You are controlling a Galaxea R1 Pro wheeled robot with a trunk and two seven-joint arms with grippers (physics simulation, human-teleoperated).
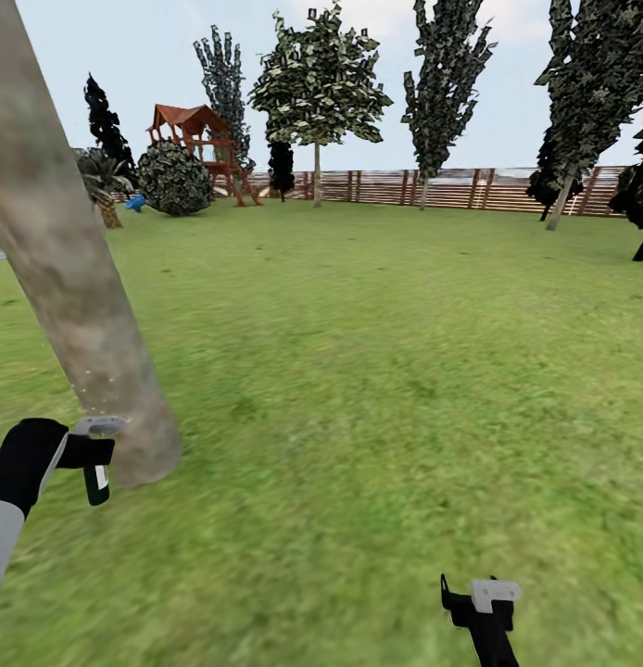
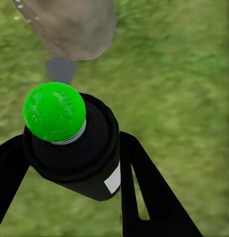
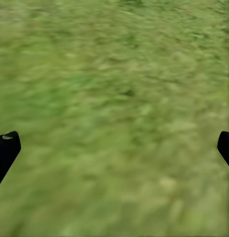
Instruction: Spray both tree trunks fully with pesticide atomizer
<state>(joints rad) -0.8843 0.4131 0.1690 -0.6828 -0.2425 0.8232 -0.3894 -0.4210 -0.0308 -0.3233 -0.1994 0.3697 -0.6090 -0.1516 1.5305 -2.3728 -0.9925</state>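
The pesticide atomizer (image 2: 77, 158) is a black can with a round bright green top and a small white label. My left gripper (image 2: 69, 143) is shut on its body. In the head view the left gripper (image 1: 97, 456) holds the atomizer (image 1: 97, 484) low at the left, right beside the base of a thick, leaning tan-grey tree trunk (image 1: 67, 269). Small white specks dot the trunk just above the gripper. The trunk's foot (image 2: 74, 27) lies just beyond the can's top. My right gripper (image 1: 479, 593) hangs open over the grass, its fingertips (image 3: 5, 150) wide apart.
Open lawn (image 1: 377, 352) stretches to a brown slat fence (image 1: 451, 188). A slim-trunked tree with a lighter crown (image 1: 317, 93) stands by the fence, and dark narrow trees (image 1: 442, 83) flank it. A red play tower (image 1: 196, 139), a round bush (image 1: 173, 178) and a short palm (image 1: 104, 181) stand at the far left.
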